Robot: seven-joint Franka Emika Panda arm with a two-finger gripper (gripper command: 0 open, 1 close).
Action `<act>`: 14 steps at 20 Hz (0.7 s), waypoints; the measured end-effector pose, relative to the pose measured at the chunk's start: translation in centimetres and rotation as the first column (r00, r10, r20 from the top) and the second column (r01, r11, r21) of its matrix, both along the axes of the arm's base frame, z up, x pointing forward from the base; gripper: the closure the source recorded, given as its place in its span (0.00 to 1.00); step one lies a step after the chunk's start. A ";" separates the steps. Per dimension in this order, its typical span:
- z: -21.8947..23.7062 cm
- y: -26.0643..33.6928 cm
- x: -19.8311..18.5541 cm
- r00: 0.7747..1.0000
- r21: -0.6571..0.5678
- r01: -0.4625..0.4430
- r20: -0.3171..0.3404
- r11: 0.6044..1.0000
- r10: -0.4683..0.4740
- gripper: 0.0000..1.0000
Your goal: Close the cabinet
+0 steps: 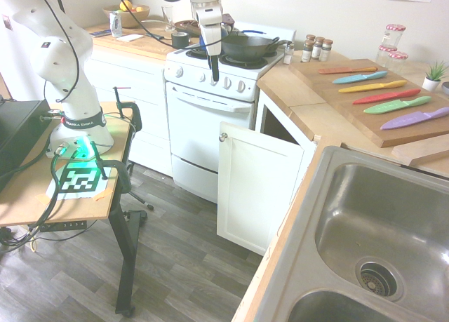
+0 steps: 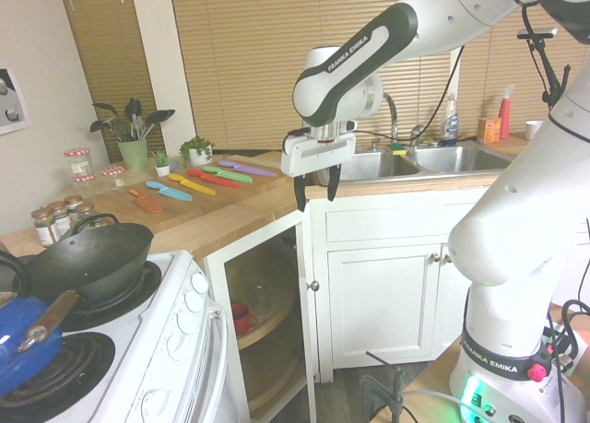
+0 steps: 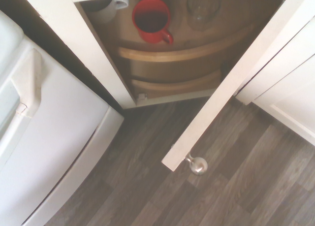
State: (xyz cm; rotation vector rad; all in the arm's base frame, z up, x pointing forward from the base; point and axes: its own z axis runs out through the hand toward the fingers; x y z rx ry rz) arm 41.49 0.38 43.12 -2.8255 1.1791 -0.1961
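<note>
The cabinet (image 1: 256,189) is white with a silver knob (image 1: 223,137); inside it sits a red mug (image 3: 151,20) on pale wood shelves (image 3: 187,53). The floor (image 1: 182,266) is grey wood-grain, the desk (image 1: 309,104) light wood.

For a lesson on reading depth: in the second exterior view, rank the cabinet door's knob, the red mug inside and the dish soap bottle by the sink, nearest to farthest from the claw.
1. Knob, almost straight below the claw.
2. Red mug, down on the cabinet shelf, stove side.
3. Dish soap bottle, far back behind the sink.

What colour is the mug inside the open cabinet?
Red mug; clearest in the wrist view.
</note>
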 end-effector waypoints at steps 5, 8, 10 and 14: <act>-0.7 -0.1 0.2 1.000 0.003 0.001 -0.002 1.000 -0.001 0.00; -2.2 -0.8 0.4 1.000 0.006 0.002 -0.004 1.000 -0.002 0.00; -3.1 -1.6 0.7 1.000 0.002 0.003 -0.003 1.000 -0.003 0.00; -5.5 -3.4 1.7 1.000 -0.027 -0.011 -0.004 1.000 0.011 0.00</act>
